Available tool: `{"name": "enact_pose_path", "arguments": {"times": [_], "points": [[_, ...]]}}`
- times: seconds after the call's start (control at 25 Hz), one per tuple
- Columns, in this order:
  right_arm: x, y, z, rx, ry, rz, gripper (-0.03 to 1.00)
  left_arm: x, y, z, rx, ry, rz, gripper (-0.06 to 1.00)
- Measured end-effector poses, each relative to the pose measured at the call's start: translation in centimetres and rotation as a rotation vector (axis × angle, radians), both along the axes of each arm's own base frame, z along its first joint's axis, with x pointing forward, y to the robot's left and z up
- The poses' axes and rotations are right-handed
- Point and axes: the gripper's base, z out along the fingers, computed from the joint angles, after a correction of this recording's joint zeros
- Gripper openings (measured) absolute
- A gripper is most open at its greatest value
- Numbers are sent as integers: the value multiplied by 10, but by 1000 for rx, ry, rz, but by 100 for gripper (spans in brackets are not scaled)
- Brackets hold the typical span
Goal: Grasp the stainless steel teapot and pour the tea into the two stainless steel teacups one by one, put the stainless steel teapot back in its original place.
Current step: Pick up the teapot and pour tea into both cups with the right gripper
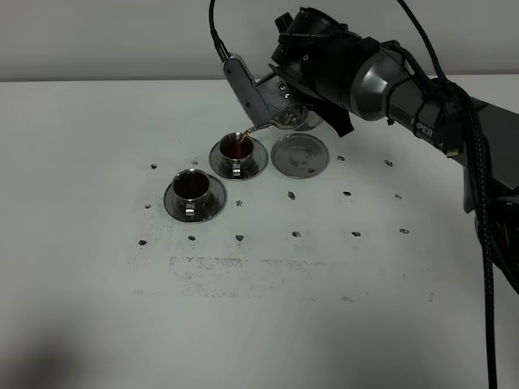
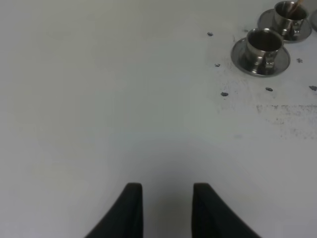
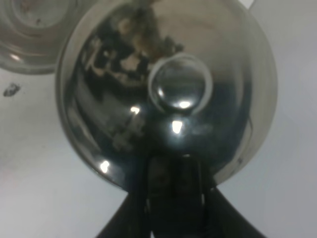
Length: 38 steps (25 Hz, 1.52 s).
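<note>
Exterior high has the pour in full flow: the black-and-grey right arm (image 1: 381, 81) reaches in over the white tabletop (image 1: 81, 308) and holds the shiny round-bellied stainless steel teapot (image 1: 293, 120) tilted, up by the far edge of the empty flat round steel saucer (image 1: 300, 156). Much of the pot is hidden behind the wrist, but its thin curved spout (image 1: 263, 126) pokes out and dips toward the farther teacup (image 1: 237, 149), a small shiny steel cup with a tiny handle. A thin stream of dark reddish-brown tea (image 1: 250, 133) runs from the spout tip into it, and the cup shows dark liquid inside as it sits on its own round saucer (image 1: 258, 164). The nearer teacup (image 1: 193, 188), same small steel make, stands on its saucer (image 1: 173, 203) just beside, to the left and closer to the camera, and it already has dark tea in it. Right wrist view: the pot's domed lid fills the frame with its round knob (image 3: 181, 89) in the middle, and the right gripper (image 3: 173, 198) has its dark fingers clamped on the handle at the lid's edge. Left wrist view: the left gripper (image 2: 167, 213) hangs over bare table, well apart from both cups, its two dark fingers (image 2: 132, 210) standing a little apart with nothing between them.
</note>
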Motion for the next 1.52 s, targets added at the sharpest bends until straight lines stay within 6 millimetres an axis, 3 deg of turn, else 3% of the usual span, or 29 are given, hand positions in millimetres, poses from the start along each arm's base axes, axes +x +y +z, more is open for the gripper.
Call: {"name": "enact_pose_path", "arguments": {"times": [1.12, 1.52], "points": [[1, 1, 1, -10, -13, 22, 23, 0, 0, 0, 0, 0, 0, 24], [-4, 3, -4, 58, 58, -17, 23, 0, 0, 0, 0, 0, 0, 24]]}}
